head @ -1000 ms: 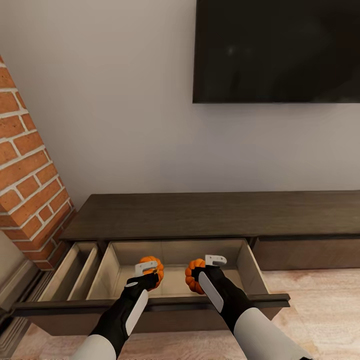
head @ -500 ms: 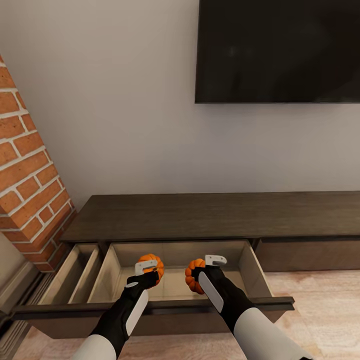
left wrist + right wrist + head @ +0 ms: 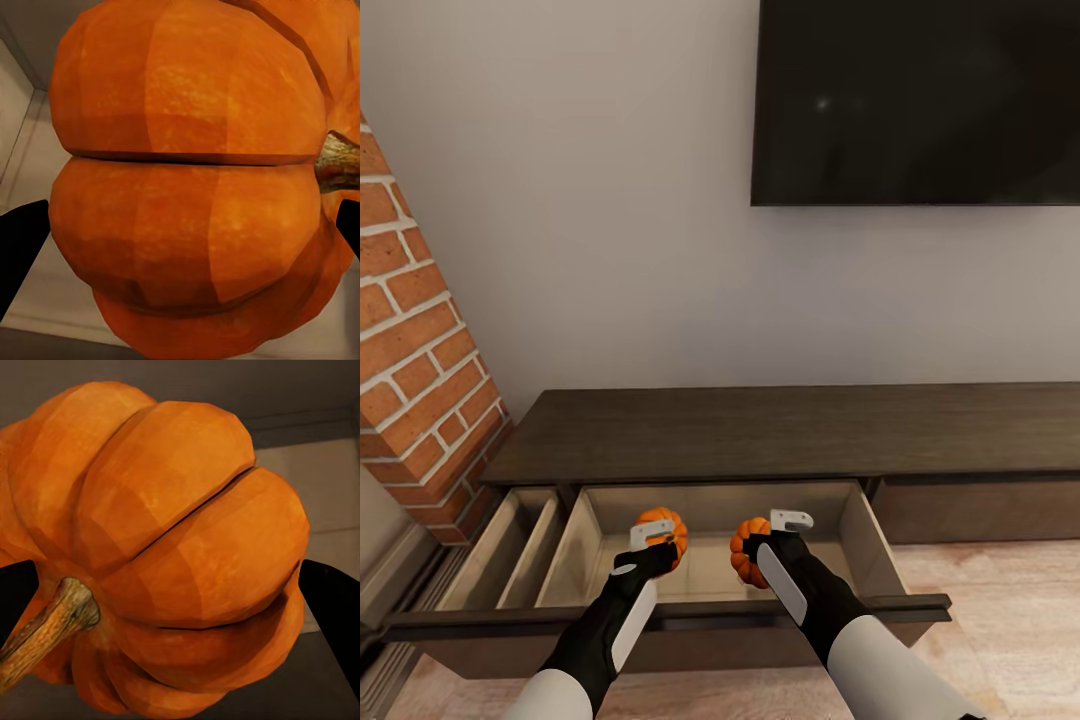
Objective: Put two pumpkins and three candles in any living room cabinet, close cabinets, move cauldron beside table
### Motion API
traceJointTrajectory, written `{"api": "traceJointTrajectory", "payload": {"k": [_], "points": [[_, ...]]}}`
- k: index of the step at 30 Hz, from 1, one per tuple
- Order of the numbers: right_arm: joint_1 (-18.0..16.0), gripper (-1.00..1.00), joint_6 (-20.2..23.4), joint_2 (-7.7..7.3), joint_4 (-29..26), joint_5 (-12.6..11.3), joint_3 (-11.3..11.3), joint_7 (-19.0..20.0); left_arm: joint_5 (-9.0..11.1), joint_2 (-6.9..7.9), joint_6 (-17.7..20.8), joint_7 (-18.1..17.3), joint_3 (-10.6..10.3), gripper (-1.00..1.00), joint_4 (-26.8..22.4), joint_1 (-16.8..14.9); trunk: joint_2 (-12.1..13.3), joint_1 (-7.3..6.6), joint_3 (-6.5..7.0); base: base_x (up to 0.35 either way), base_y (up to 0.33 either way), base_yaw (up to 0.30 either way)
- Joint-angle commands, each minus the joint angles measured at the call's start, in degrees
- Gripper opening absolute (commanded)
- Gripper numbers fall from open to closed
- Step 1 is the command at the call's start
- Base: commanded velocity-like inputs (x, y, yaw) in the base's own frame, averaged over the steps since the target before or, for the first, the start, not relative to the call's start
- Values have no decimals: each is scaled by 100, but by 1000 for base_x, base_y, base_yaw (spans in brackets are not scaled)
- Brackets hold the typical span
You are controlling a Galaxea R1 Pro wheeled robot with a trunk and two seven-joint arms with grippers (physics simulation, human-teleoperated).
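Two small orange ribbed pumpkins hang over the open left drawer of the long dark-brown cabinet [image 3: 780,428]. My left gripper [image 3: 658,541] is shut on the left pumpkin [image 3: 664,530], which looms large in the left wrist view [image 3: 195,180], its stem off to one side. My right gripper [image 3: 760,548] is shut on the right pumpkin [image 3: 748,550], and the right wrist view brings that pumpkin [image 3: 165,547] up close with its brown stem. The drawer's pale beige floor [image 3: 710,565] lies beneath both. Candles, cauldron and table are out of view.
A narrower compartment of the same open drawer [image 3: 505,545] lies to the left. A red brick pillar [image 3: 415,350] rises at the left. A black TV [image 3: 915,100] hangs on the wall above. The cabinet's right drawer front [image 3: 980,505] is closed; wood floor [image 3: 1010,620] lies at right.
The view has shifted very slightly; both grippers hold their pumpkins in nearly the same place above the open drawer.
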Motion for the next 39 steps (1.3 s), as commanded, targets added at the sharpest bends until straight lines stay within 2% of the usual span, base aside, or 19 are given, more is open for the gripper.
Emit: {"api": "traceJointTrajectory", "payload": {"k": [1, 16, 39], "points": [[-5, -100, 8, 0, -7, -44, 16, -46, 40, 4, 26, 68, -29, -100, -12, -3, -44, 21, -23, 0, 0, 0], [-5, -100, 8, 0, -7, -44, 16, -46, 45, 4, 53, 68, -27, -100, -12, -3, -646, 351, -293, 0, 0, 0], [-5, -100, 8, 0, -6, -45, 16, -49, 29, 4, 54, 68, -28, -100, -12, -3, -646, 351, -293, 11, 0, 0]]}}
